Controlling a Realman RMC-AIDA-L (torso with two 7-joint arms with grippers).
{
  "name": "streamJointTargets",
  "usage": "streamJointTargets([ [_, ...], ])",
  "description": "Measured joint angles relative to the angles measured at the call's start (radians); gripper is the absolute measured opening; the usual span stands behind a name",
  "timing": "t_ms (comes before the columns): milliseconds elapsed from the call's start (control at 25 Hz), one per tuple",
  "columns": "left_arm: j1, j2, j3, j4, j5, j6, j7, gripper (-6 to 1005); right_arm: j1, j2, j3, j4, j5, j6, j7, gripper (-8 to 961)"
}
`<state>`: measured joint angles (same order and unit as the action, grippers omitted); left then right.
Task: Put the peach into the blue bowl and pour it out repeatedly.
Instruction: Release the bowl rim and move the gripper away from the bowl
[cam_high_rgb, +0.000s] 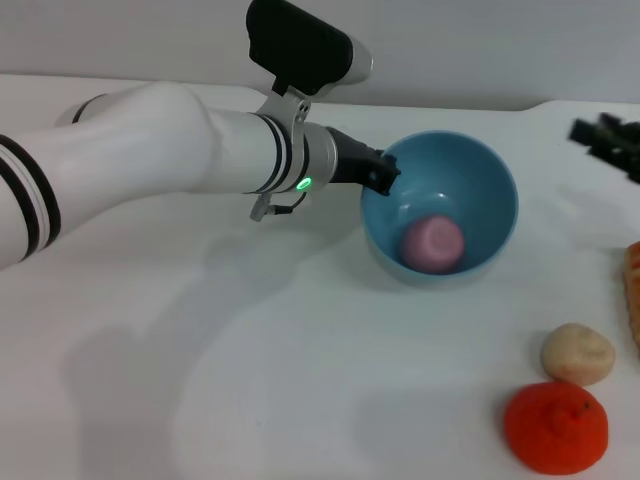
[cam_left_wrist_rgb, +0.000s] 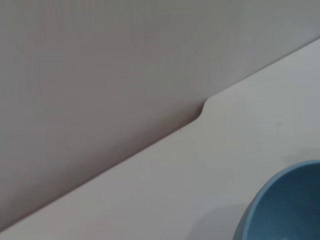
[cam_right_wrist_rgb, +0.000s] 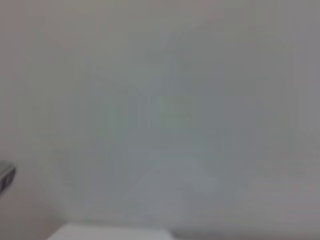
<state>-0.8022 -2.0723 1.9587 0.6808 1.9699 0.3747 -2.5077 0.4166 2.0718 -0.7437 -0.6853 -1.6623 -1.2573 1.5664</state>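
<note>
The blue bowl (cam_high_rgb: 492, 196) stands on the white table right of centre, tipped a little toward me. The pink-mauve peach (cam_high_rgb: 432, 243) lies inside it on the bottom. My left gripper (cam_high_rgb: 381, 171) reaches in from the left, and its black fingers are closed on the bowl's left rim. A part of the bowl's rim shows in the left wrist view (cam_left_wrist_rgb: 285, 210). My right gripper (cam_high_rgb: 610, 138) is in motion at the far right edge of the table, away from the bowl.
A cream lumpy ball (cam_high_rgb: 577, 353) and a bumpy red-orange fruit (cam_high_rgb: 556, 427) lie at the front right. Another orange item (cam_high_rgb: 633, 292) is cut off by the right edge. The table's back edge meets a grey wall (cam_left_wrist_rgb: 125, 75).
</note>
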Motion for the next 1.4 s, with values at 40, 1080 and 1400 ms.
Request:
streamJointTargets([
  [40, 0.000, 0.000, 0.000, 0.003, 0.002, -0.009, 0.003, -2, -0.014, 0.001, 0.019, 0.000, 0.024, -0.010, -0.033, 544],
  [1080, -0.047, 0.000, 0.001, 0.065, 0.110, -0.087, 0.029, -2, -0.230, -0.004, 0.432, 0.244, 0.184, -0.079, -0.400, 545],
  [1400, -0.042, 0.001, 0.012, 0.073, 0.110, -0.086, 0.029, -1, -0.228, -0.005, 0.432, 0.267, 0.185, -0.079, -0.401, 545],
])
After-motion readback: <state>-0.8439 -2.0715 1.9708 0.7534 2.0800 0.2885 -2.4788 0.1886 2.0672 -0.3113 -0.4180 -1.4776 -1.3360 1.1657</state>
